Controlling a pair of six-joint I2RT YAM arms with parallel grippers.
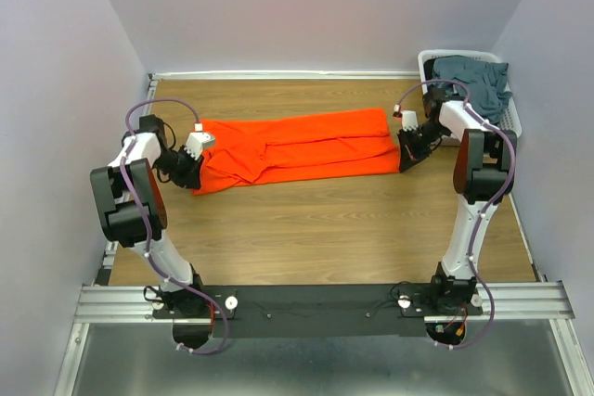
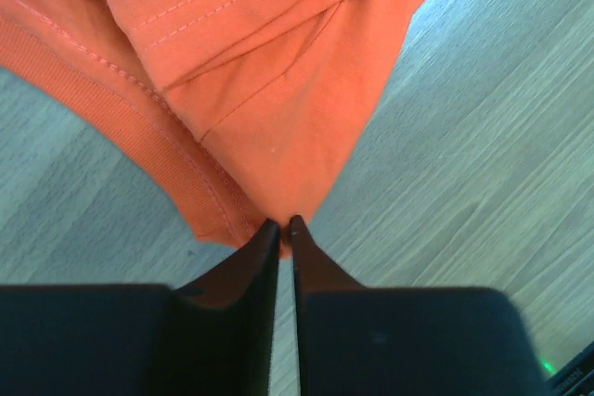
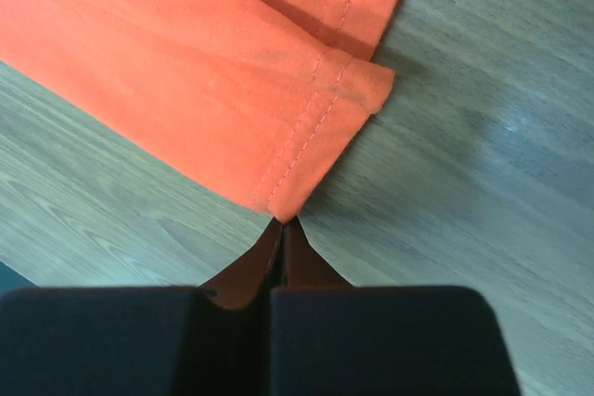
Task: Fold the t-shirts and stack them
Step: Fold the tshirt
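Observation:
A bright orange-red t-shirt (image 1: 297,146) lies folded into a long strip across the middle of the wooden table (image 1: 325,229). My left gripper (image 1: 193,181) is at its left end, by the ribbed collar. In the left wrist view, the left gripper (image 2: 286,227) is shut on a point of the orange cloth (image 2: 278,90). My right gripper (image 1: 403,164) is at the right end. In the right wrist view, the right gripper (image 3: 283,223) is shut on the near stitched hem corner of that t-shirt (image 3: 186,71). Dark blue-grey t-shirts (image 1: 475,81) lie bunched in the basket.
A white slatted basket (image 1: 516,123) stands at the back right corner, just behind my right arm. Purple walls close in the table on the left, back and right. A black rail with the arm bases runs along the near edge.

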